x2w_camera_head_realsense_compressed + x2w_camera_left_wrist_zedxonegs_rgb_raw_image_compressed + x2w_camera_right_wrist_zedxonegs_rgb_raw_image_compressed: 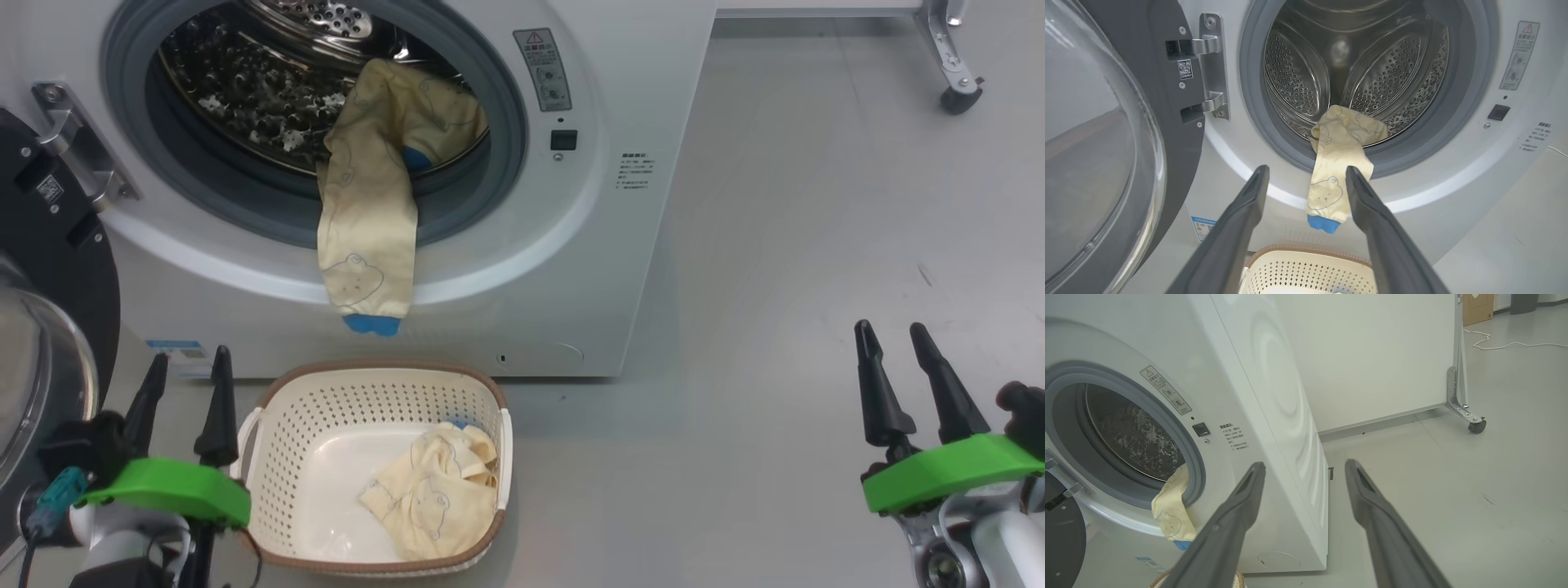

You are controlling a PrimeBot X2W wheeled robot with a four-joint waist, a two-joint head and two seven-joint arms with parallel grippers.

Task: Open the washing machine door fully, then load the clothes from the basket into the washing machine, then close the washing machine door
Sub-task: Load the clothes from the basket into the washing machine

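Note:
The white washing machine (620,269) stands ahead with its door (49,269) swung wide to the left, glass bowl (1090,143) bulging toward me. One pale yellow garment (367,237) hangs out of the steel drum (1355,69) over the grey gasket, its blue cuff dangling above the basket (277,408). A second yellow garment (437,494) lies crumpled in the basket's right half. My left gripper (188,380) is open at the basket's left side, holding nothing. Far right over the floor, my right gripper (894,347) is open and holds nothing.
A white panel on a castor leg (1476,425) stands behind and to the right of the machine. Bare grey floor (816,245) spreads to the right of the washer. A white cable (1502,345) lies on the floor far back.

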